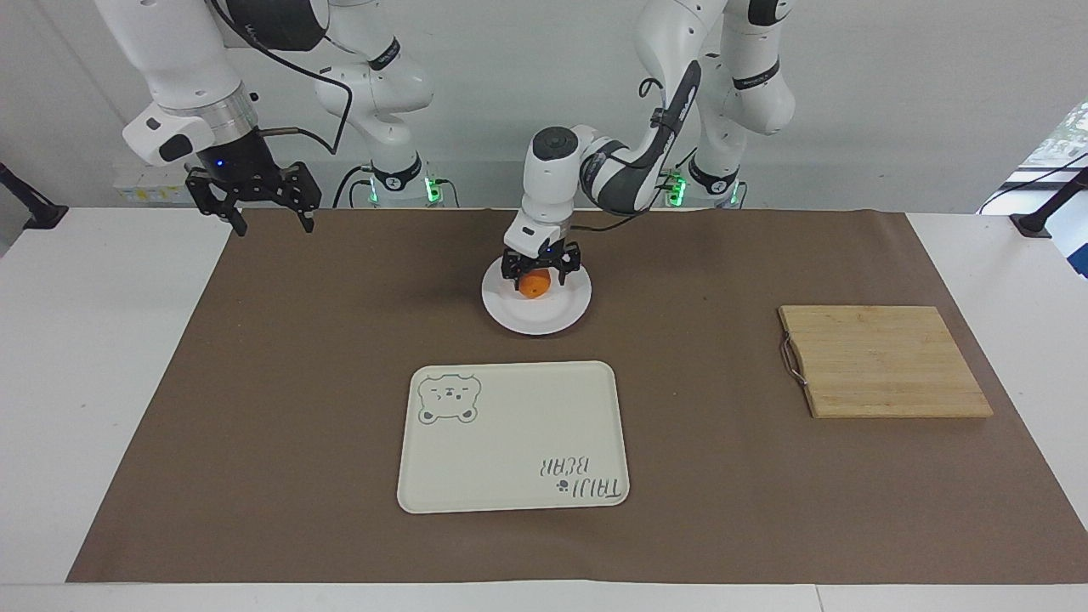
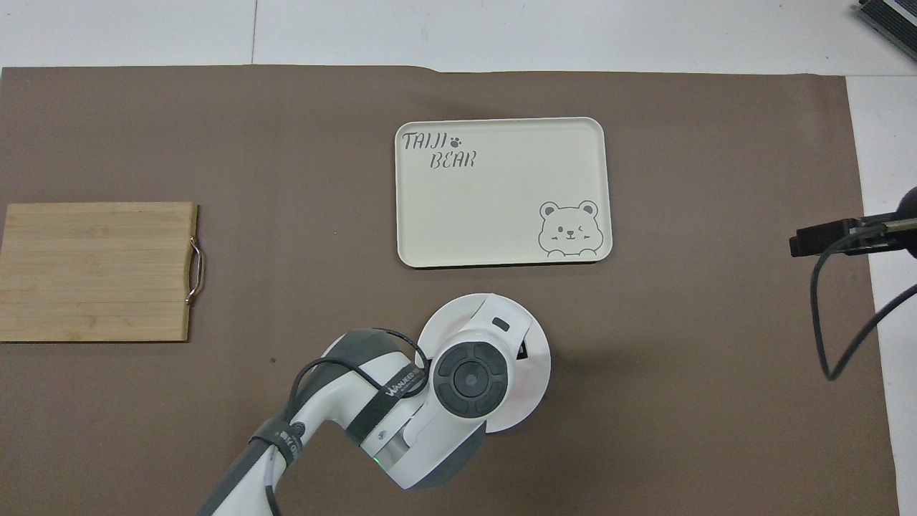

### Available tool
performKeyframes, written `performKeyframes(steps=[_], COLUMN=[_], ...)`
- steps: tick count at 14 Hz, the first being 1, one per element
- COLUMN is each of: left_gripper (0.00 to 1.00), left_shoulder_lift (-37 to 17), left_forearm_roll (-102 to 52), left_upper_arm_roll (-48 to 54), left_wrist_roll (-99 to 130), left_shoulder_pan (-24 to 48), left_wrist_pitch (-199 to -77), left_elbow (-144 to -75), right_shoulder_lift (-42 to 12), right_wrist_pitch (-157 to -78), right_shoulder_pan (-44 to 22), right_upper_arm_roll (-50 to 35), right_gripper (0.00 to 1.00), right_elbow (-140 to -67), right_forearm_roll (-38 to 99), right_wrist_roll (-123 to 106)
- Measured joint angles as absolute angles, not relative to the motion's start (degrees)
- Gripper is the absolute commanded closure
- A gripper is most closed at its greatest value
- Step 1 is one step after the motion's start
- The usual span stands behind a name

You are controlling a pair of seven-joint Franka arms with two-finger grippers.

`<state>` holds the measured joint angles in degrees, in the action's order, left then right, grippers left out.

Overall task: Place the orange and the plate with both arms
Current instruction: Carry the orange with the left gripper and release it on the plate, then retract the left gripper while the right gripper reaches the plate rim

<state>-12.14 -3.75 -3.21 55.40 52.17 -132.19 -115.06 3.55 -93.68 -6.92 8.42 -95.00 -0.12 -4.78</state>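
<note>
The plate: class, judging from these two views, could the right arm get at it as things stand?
Probably not yet: the left gripper sits over the plate, astride the orange. The right gripper waits, raised, at its own end.
</note>
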Motion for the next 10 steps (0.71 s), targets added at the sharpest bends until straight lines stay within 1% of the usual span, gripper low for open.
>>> performKeyframes(steps=[6,10], left_gripper=[0.0,0.0], left_shoulder_lift=[-3.7,1.0], left_forearm_roll=[-3.7,-3.7], left_upper_arm_roll=[-3.9,-4.2], left_wrist_roll=[44.7,31.4], left_shoulder_pan=[42.9,34.2], left_wrist_pitch=[-124.7,-114.7], left_elbow=[-113.7,-111.1], right_shoulder_lift=[3.5,3.5], right_wrist_pitch=[-93.7,-93.7], right_shoulder_pan=[-6.9,-6.9], right_upper_arm_roll=[8.4,8.4], right_gripper=[0.0,0.0], right_elbow=[-95.0,-95.0], right_forearm_roll=[-0.1,-0.1], right_wrist_roll=[-4.8,-4.8])
